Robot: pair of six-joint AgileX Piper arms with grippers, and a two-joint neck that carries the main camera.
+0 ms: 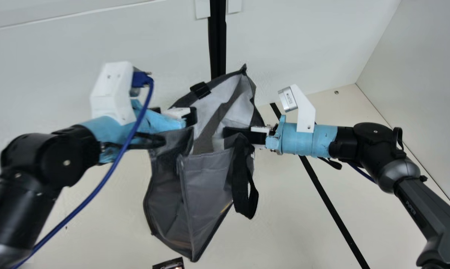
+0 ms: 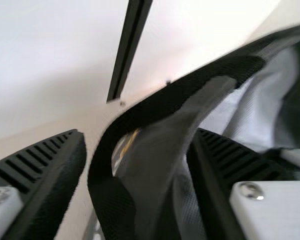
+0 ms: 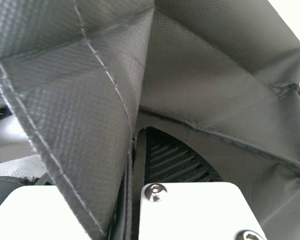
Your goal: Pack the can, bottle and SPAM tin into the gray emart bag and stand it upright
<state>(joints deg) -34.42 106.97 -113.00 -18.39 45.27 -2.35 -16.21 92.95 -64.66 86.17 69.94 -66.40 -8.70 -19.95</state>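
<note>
The gray emart bag (image 1: 206, 186) is between the two arms above the tabletop (image 1: 98, 224), its mouth gaping upward and its lower end tapering to a corner; whether that corner bears on the tabletop I cannot tell. The left tool (image 1: 177, 129) is open, its fingers apart on either side of the bag's side edge, with black webbing (image 2: 140, 115) looping between them; the right tool (image 1: 228, 136) looks closed on a fold of the rim, though the fabric partly covers it.

The step in hand is probably spreading or righting the bag; the likeliest trouble is a lopsided hold, since with the left side unclamped the limp wall could slip away and the bag sag or twist toward the right tool; closing the left tool carelessly could catch webbing along with wall, and a later release would then drag the bag over. The hanging black handle (image 1: 238, 183) could snag on the right tool as it withdraws; a dark printed item (image 1: 169, 263) lies near the bag's lower corner, so lowering the bag might knock it; I cannot tell which item it is, nor what the bag contains.
</note>
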